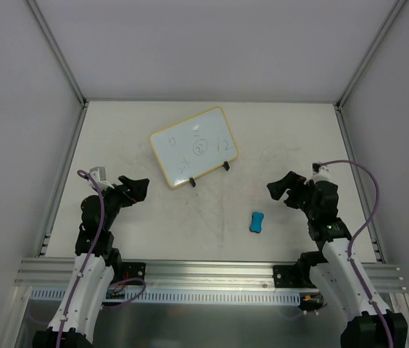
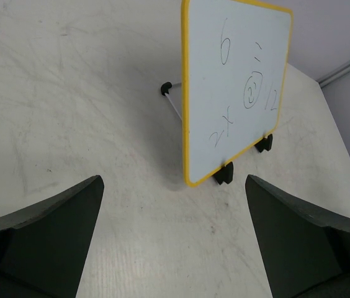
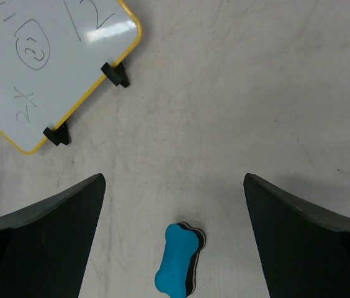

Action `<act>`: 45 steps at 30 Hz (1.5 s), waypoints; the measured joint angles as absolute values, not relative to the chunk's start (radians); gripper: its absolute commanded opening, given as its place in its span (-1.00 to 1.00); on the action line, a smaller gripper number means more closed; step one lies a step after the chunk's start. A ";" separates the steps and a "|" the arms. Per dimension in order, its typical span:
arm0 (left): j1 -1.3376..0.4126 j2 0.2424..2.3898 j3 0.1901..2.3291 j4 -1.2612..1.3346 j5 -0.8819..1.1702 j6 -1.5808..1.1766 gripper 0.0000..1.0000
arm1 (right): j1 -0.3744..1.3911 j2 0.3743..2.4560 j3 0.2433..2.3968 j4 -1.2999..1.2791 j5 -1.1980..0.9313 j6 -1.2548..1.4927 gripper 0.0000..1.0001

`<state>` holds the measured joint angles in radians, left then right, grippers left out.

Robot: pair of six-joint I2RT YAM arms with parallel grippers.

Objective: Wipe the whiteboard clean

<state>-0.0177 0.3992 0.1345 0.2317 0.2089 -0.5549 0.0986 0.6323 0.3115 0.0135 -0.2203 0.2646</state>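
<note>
Nearest, a silver slotted aluminium rail is running along the near edge of the surface, and both white-and-black arms are rising from it. On the left, the left fingers are spread wide and gripping nothing. They are hanging above the off-white, scuffed surface and pointing towards the far right.

Beyond them, a little left of centre, is the whiteboard, a small rectangular white panel with rounded corners and a thin yellow frame. It is standing tilted on two small black clip feet at its near edge, turned so that its right end is sitting farther away. Its face is carrying thin pen marks: a circled scribble, a "12" and a small cross.

Right of centre and nearer, well apart from the board, a blue bone-shaped eraser block with a dark underside is lying flat on the surface. The right fingers are hanging near it, not touching it. They are likewise spread apart, holding nothing, and facing left.
</note>
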 measured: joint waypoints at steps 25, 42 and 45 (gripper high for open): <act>-0.018 0.463 0.138 0.249 0.232 -0.549 0.98 | 0.618 0.897 0.569 -0.515 0.143 0.347 0.76; -0.018 0.458 0.138 0.249 0.234 -0.549 0.98 | 0.793 1.119 0.618 -0.570 0.340 0.636 0.38; -0.018 0.455 0.138 0.249 0.235 -0.549 0.98 | 0.803 1.176 0.632 -0.553 0.348 0.642 0.31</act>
